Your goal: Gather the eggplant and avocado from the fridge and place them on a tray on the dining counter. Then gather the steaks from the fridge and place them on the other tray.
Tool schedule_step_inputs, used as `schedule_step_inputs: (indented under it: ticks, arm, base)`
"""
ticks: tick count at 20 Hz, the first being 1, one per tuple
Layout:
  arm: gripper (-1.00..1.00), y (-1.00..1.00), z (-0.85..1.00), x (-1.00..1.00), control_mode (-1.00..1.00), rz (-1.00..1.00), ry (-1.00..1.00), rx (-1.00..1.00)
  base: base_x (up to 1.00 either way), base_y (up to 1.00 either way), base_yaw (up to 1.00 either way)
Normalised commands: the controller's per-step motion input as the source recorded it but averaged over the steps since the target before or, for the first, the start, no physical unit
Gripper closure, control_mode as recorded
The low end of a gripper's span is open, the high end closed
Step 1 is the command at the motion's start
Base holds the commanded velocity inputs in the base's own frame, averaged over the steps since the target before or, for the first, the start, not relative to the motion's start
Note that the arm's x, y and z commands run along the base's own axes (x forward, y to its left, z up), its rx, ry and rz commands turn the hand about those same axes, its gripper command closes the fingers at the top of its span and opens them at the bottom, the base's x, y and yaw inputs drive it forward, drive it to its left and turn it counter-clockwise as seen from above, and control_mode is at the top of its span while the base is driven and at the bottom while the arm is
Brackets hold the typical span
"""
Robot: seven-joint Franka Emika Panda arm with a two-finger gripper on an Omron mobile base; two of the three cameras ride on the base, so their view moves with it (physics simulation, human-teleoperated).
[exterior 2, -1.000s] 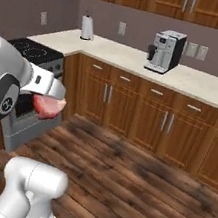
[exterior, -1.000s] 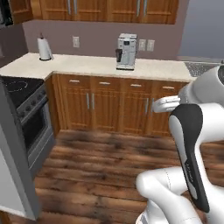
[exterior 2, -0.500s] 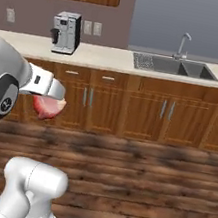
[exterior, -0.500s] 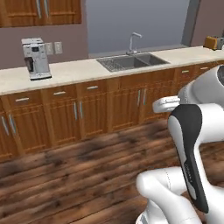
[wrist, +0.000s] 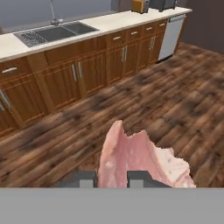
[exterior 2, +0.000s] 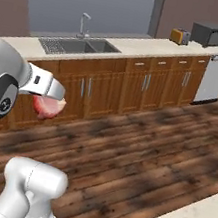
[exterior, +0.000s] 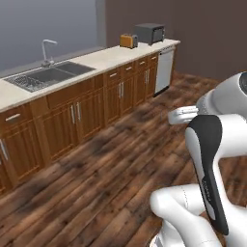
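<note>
One pink steak (wrist: 135,159) sits tight in my end effector (wrist: 111,178). My base has turned from the coffee machine toward the sink (exterior 2: 76,45), so the blue tray comes next.

Soft, even light is filling the rendered kitchen, with no hard glare showing anywhere. Blurry dark patches are lying across the wooden floor (exterior: 111,159) like loose shadows. The bench (exterior 2: 142,45) along the wall is reading bright and pale, while the wall (exterior: 212,29) at the far end is sitting dim. All three views are looking slightly soft and low in detail, with no bending at the edges.
</note>
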Motion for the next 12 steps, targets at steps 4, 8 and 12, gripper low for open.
schedule_step_inputs:
  ticks: [4, 8, 12]
  arm:
    - [1.0, 0.0, 0.0, 0.0, 1.0, 0.0, 0.0, 0.0]
    - [1.0, 0.0, 0.0, 0.0, 1.0, 0.0, 0.0, 0.0]
    - [1.0, 0.0, 0.0, 0.0, 1.0, 0.0, 0.0, 0.0]
  base:
    - [0.12, 0.15, -0.74]
    - [0.07, 0.11, -0.71]
    - [0.11, 0.08, -0.67]
